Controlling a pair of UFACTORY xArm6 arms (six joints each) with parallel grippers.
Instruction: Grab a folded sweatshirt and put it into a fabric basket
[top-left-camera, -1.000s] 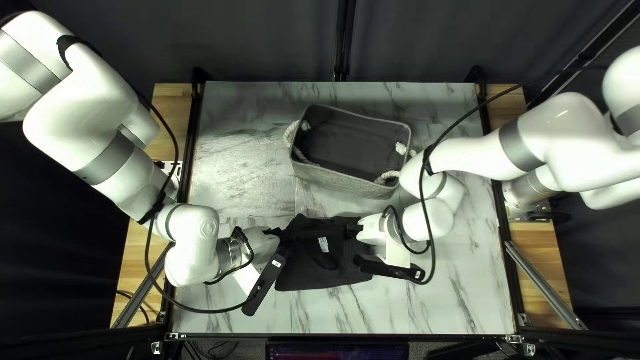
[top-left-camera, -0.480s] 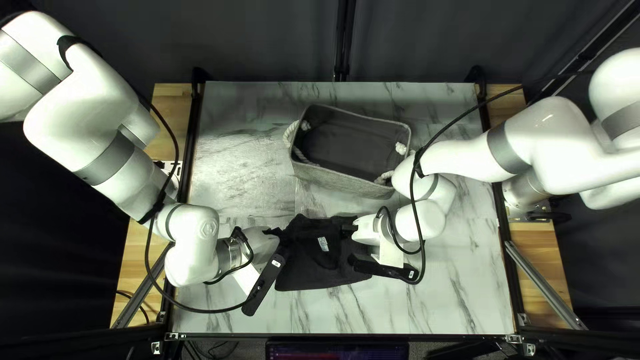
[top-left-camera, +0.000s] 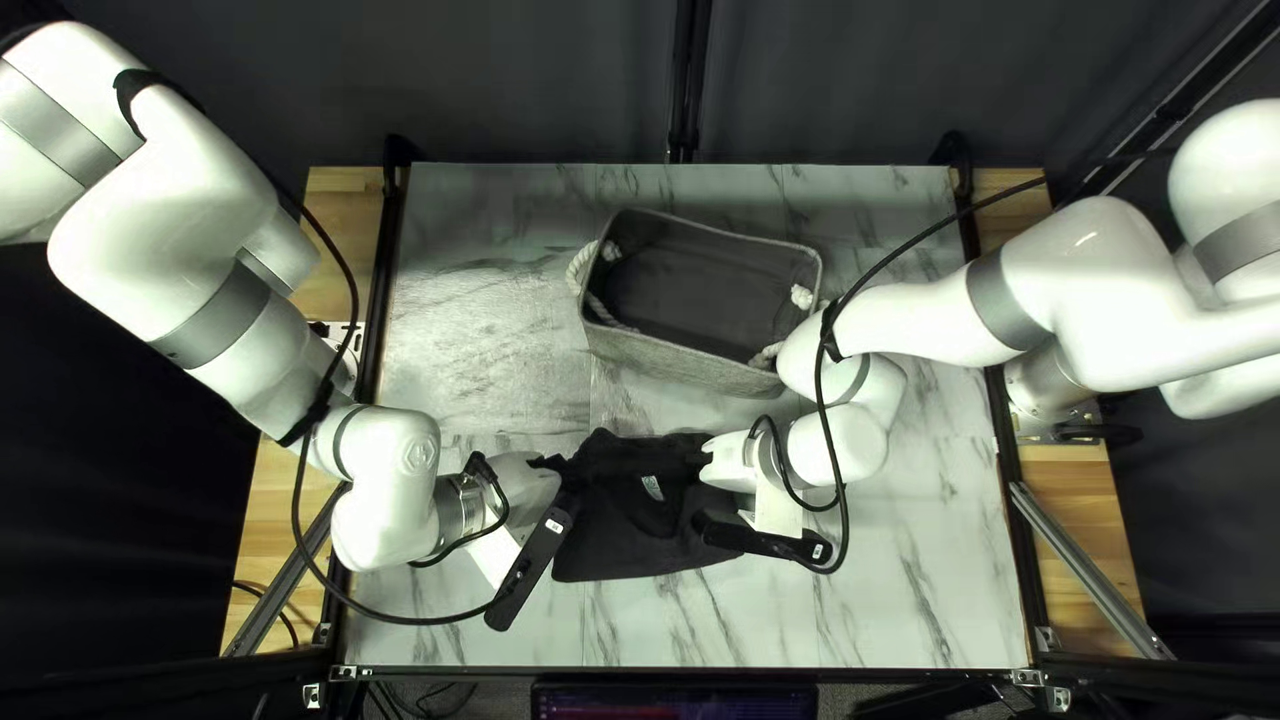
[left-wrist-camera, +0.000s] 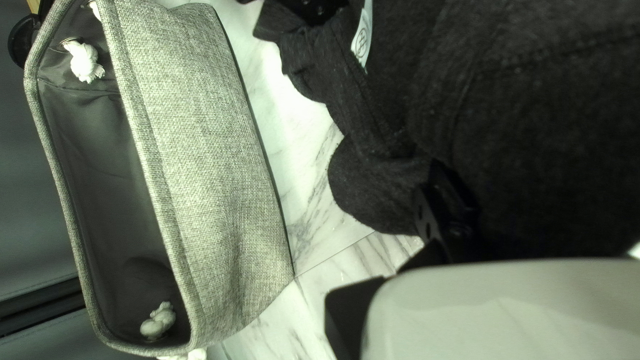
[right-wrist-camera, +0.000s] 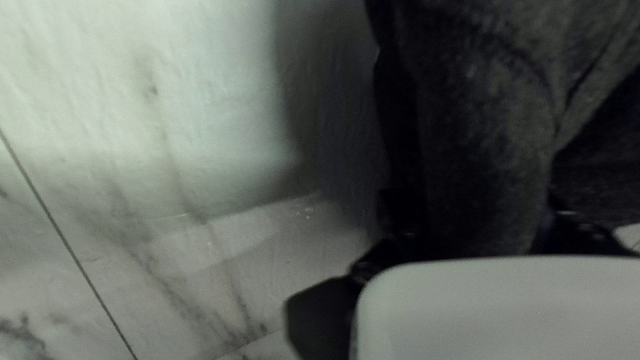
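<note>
Sweatshirt: dark, folded, flat on the marble-patterned table (top-left-camera: 467,360), lower middle of the top left view; a small white tag (top-left-camera: 651,488) shows on it.
Basket: grey fabric (top-left-camera: 667,358), upright and tilted in angle, upper middle of the top left view, beyond the sweatshirt and apart from it; the sweatshirt lies outside.
Handles: pale rope (top-left-camera: 582,267), knotted inside the basket's walls.
Left gripper (top-left-camera: 523,483): at the sweatshirt's left end in the top left view, lowered against the cloth; whether it grips, I cannot tell.
Right gripper (top-left-camera: 727,460): at the sweatshirt's right end in the top left view; in its wrist view a thick fold stands just ahead of it. Whether it is closed on that fold, I cannot tell.
Gap: in the left wrist view, bare marble surface shows between basket and sweatshirt.
Backdrop: dark curtain (top-left-camera: 534,80), top of the top left view.
</note>
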